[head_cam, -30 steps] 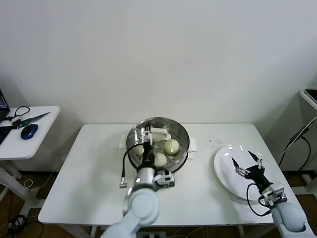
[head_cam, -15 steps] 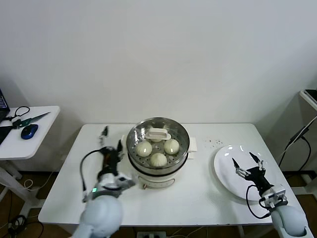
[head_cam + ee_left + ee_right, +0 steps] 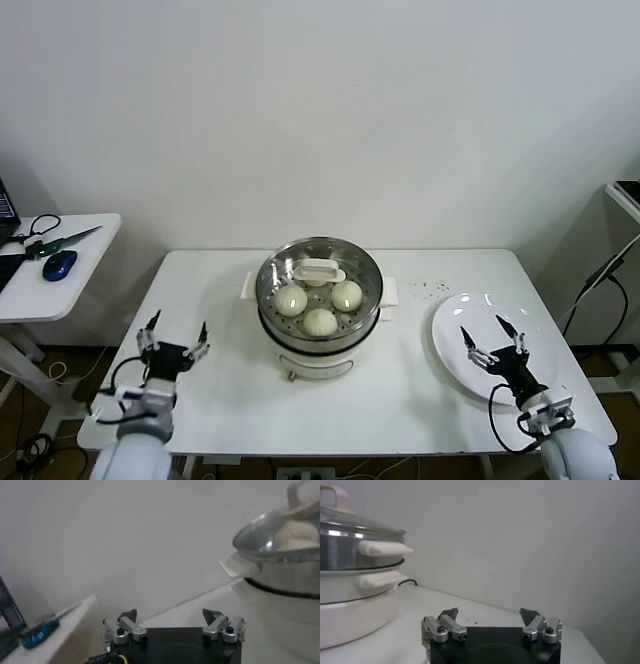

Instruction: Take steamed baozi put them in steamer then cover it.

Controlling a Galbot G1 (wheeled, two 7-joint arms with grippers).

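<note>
Baozi (image 3: 319, 321) (3 visible, head view) under cover (image 3: 320, 272); both grippers' fingers spread, empty.

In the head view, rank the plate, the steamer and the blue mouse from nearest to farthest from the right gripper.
From the right gripper:
1. Plate, directly beneath it at the table's right edge.
2. Steamer, lidded, at table centre.
3. Blue mouse, on the side table at far left.

The head view looks down on the table (image 3: 420, 400), while both low wrist views face the steamer (image 3: 318, 300) from opposite sides.
</note>
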